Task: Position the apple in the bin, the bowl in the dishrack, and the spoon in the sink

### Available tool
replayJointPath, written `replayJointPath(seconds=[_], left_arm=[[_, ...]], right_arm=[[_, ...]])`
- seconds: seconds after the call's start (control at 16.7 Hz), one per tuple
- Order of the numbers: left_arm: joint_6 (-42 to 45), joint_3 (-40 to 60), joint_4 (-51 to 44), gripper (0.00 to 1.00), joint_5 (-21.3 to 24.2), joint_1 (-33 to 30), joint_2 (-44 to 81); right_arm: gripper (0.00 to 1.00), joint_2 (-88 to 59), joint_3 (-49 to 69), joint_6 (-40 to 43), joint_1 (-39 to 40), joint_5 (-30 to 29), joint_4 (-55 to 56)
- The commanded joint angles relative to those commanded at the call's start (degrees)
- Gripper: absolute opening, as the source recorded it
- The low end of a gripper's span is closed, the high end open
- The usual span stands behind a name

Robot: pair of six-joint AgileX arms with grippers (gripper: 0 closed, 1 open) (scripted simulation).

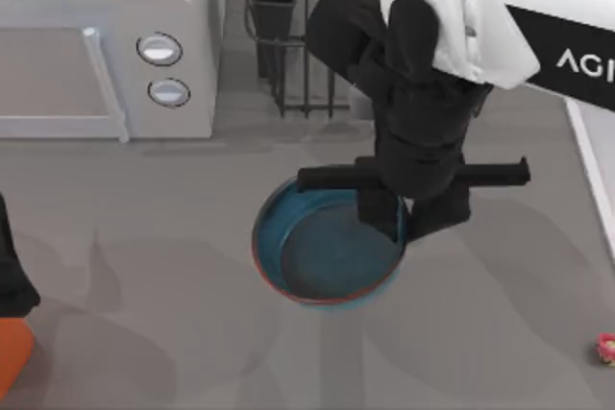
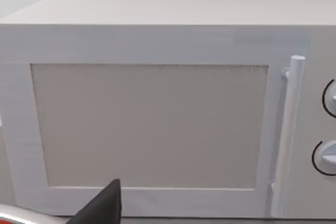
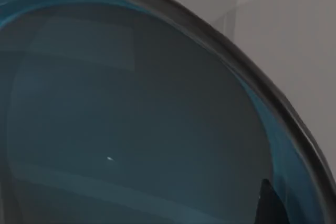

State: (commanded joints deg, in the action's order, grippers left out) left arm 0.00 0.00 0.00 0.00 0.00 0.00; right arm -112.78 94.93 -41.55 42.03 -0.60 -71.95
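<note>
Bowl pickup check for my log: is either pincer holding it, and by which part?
Right pincer sits at the bowl rim nearest the dishrack; it is gripping the bowl by the rim.

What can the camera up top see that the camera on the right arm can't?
The top view alone shows the microwave, the dishrack, the little spoon at the table's right edge, and the right gripper down over the bowl's right rim. The right wrist view alone gives a very close look at the bowl's dark inside. Both show the blue bowl and grey table.
</note>
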Motion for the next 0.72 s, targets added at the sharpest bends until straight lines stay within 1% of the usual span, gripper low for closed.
replayJointPath(seconds=[0.12, 0.24, 0.48, 0.72], left_arm=[[0.00, 0.00, 0.00, 1.00, 0.00, 0.00, 0.00], [0.00, 0.00, 0.00, 1.00, 0.00, 0.00, 0.00], [0.00, 0.00, 0.00, 1.00, 0.00, 0.00, 0.00], [0.00, 0.00, 0.00, 1.00, 0.00, 0.00, 0.00]], right_arm=[[0.00, 0.85, -1.16, 2.89, 2.39, -2.40, 2.88], [0.00, 2.82, -2.06, 7.11, 4.90, -7.03, 7.74], [0.00, 9.84, -3.87, 15.22, 7.65, -20.31, 21.31], [0.00, 15.74, -5.06, 20.59, 9.53, -35.80, 43.20]])
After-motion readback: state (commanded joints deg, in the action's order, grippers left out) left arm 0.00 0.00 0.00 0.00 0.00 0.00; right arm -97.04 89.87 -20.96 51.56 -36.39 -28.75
